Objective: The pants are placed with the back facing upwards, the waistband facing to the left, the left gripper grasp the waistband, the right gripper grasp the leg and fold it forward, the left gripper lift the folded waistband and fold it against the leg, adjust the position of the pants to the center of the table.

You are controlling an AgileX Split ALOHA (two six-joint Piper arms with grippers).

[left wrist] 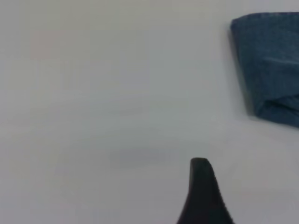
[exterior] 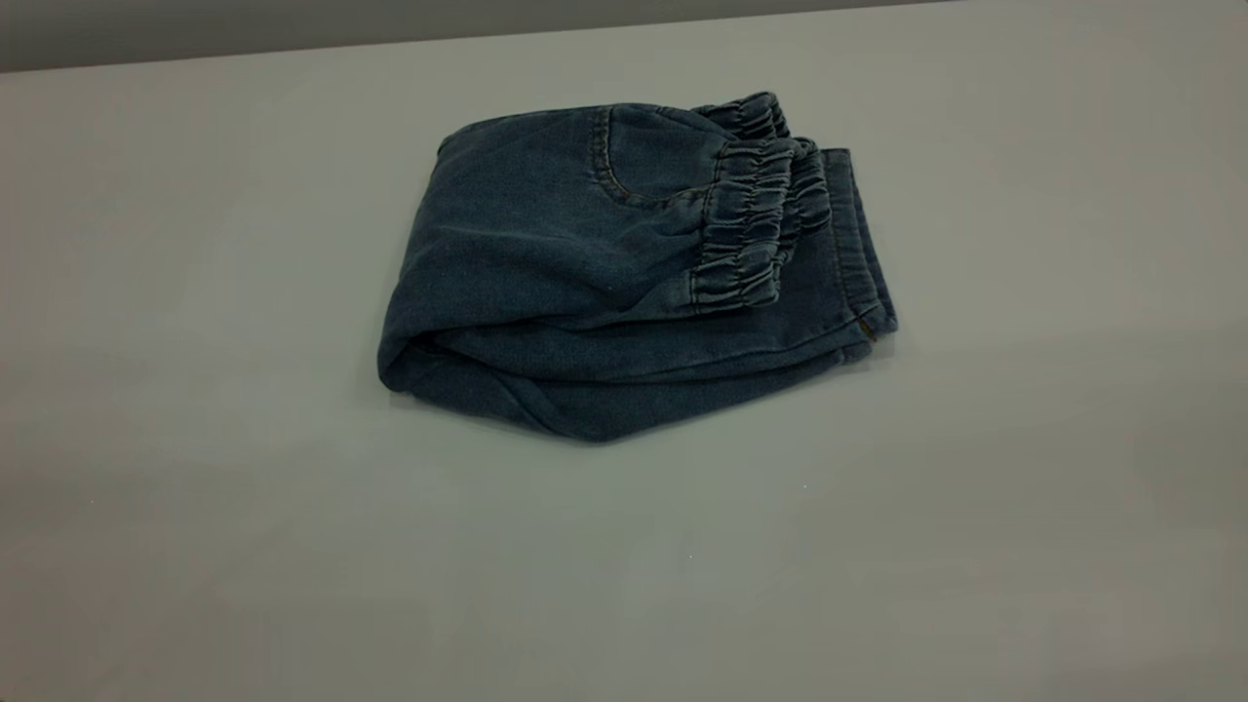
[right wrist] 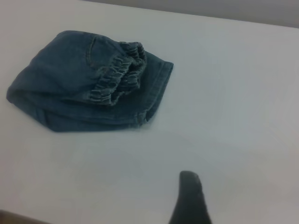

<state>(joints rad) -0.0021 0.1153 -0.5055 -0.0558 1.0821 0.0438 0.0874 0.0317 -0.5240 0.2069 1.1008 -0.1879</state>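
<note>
Lying folded into a compact bundle, the pants [exterior: 624, 283] are found a little above the middle of the table [exterior: 195, 546] in the exterior view, with the gathered waistband [exterior: 746, 229] laid over the leg [exterior: 853, 244], whose stitched hem shows at the right edge of the bundle. Both folds appear to be done, so the step in hand is judged to be the last one: the position of the bundle is to be adjusted toward the center. For this to be done well, the whole stack should be pushed or gripped low and through all layers, because a pull on the top layer alone could open the fold; a slow, short slide is advised. The denim is dark blue, soft and somewhat thick, with faint pale fading; the elastic waistband is tightly puckered, a curved pocket seam [exterior: 609, 166] is seen beside it, and the folded left edge is rounded and puffy rather than flat. The table is plain, matte and white-grey. Only one dark finger of the left gripper [left wrist: 203, 191] is seen in its wrist view, well apart from the cloth, and likewise one finger of the right gripper [right wrist: 190, 198]; nothing is held, but whether the claws are spread or closed cannot be told.
</note>
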